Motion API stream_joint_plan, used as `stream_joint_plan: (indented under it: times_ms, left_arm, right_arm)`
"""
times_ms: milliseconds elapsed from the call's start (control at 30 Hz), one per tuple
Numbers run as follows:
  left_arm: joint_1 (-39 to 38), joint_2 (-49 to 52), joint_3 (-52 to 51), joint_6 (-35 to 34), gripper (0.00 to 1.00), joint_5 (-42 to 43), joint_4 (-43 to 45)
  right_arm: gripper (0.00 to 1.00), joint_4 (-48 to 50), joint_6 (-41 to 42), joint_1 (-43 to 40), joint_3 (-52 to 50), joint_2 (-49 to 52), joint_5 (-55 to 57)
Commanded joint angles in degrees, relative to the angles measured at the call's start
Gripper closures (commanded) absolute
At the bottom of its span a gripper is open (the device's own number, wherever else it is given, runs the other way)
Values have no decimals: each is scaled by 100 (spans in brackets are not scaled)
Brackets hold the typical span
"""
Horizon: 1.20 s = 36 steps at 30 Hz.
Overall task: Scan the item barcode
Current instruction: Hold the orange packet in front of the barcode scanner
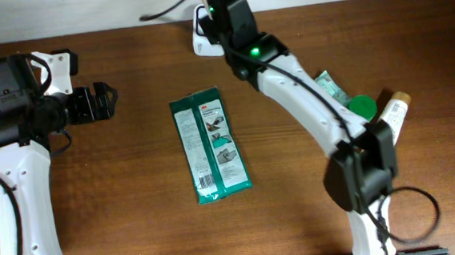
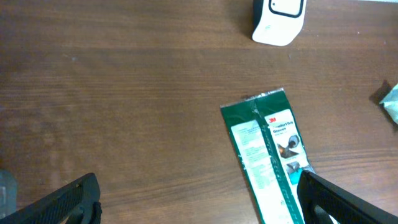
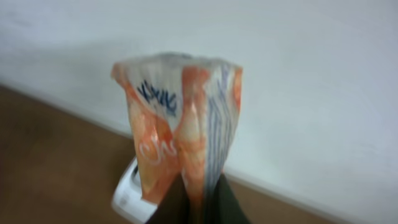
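The right gripper [image 3: 198, 198] is clamped shut on the lower edge of an orange-and-white crinkly plastic packet [image 3: 177, 118]. The packet stands upright above its fingers at the far edge of the brown wooden table [image 1: 120, 199], in front of a pale wall. The small white box-shaped barcode scanner [image 3: 126, 194] sits just below and to the left of the packet in the right wrist view. From overhead it shows beside that arm's wrist.

The step in hand looks to be presenting the packet to the scanner. The print on the film is blurred, so which face carries the barcode cannot be told.

To do this well, the arm would best turn the wrist slowly and pause on each face, since a creased, shiny film reads poorly while it moves. The grip is low on the packet, so the top is likely to sag or sway. A gentle tilt towards the scanner's face should serve better than a quick swing. The packet should come near the scanner without knocking it.

The left gripper [image 1: 101, 102] hangs with its jaws spread wide and empty, well to the left. A flat green foil packet with a white label [image 1: 210, 147] lies mid-table, apart from both arms, and is best left alone for now
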Motion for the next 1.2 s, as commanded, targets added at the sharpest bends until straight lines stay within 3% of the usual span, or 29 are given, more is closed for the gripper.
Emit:
stream_joint_plan:
  times_ms: [0,33,67,133,300,467,667,800,933,1067,1167]
  left_arm:
    - [9,-72,42,72,1,90,17]
    - [11,-72,42,72,1,87,17]
    - [11,-72,42,72,1,90,17]
    - [9,-72,42,72,1,87,17]
    - [9,-72,42,72,1,90,17]
    - [9,-72,42,72,1,90,17]
    - [11,-72,42,72,1,90,17]
    - [9,-72,42,72,1,87,17]
    - [9,-72,42,72,1,87,17]
    - [9,-72,42,72,1,90,17]
    - [11,-72,42,72,1,90,17]
  right_arm:
    - [96,935,-1961,-26,13,835,590]
    - [96,1311,-2691,-26,13,1165,605]
    - [96,1853,-3976,-26,13,1679,675]
    - [96,2170,-4579,-26,13,2048,863]
    - [96,2070,-4612,-15,13,2144,1384]
    - [96,2686,-4610,-9,13,2144,1394]
    - [96,2673,-4393,-4,13,2144,1349]
    - [96,2669,-3877,2,13,2109,1357]
    - [96,2057,-2702,116,13,1563,1147]
    - [96,420,-708,170,13,640,313]
    - [96,-1499,1043,83,15,-243,-935]
